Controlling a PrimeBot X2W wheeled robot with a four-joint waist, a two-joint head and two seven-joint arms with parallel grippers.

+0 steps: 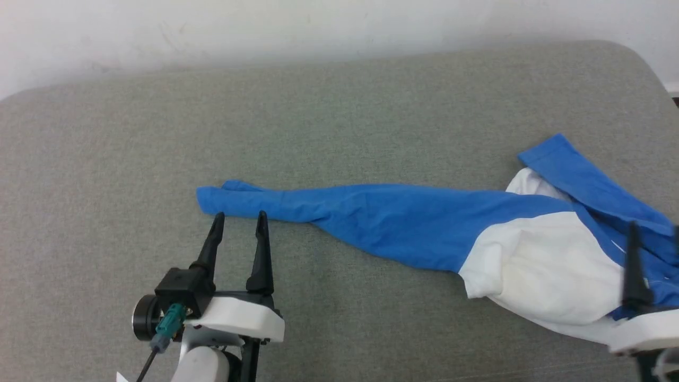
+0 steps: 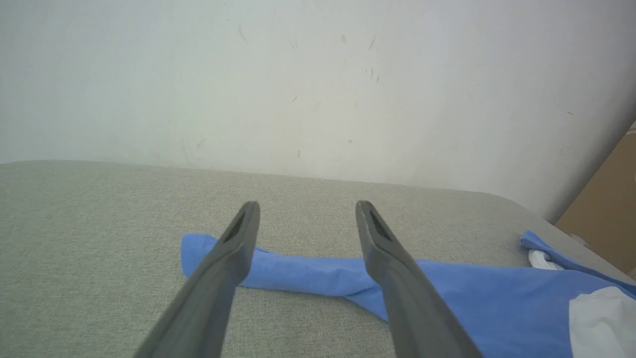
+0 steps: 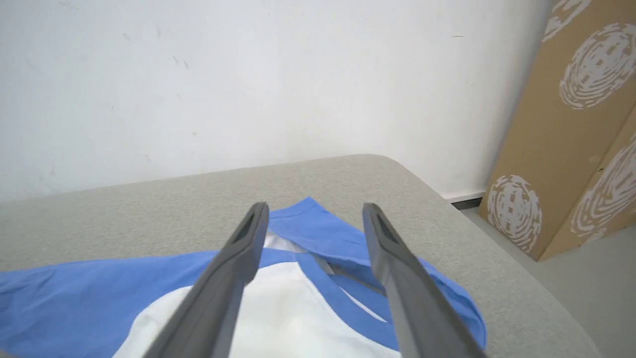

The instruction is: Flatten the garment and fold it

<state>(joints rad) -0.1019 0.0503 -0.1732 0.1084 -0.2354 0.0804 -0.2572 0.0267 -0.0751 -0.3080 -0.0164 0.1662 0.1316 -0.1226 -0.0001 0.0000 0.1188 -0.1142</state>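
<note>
The garment lies bunched at the right of the grey padded surface, white body up. One blue sleeve stretches left, with its cuff well left of the middle. My left gripper is open, and its tips stand just short of that cuff. In the left wrist view the left gripper hovers over the sleeve with nothing between its fingers. My right gripper sits over the garment's right part at the picture's edge. In the right wrist view the right gripper is open above the white body and blue neck trim, gripping nothing.
A white wall runs along the far edge of the padded surface. The surface's rounded right corner drops to the floor. Printed cardboard boxes lean against the wall there. Bare grey padding lies left of the sleeve.
</note>
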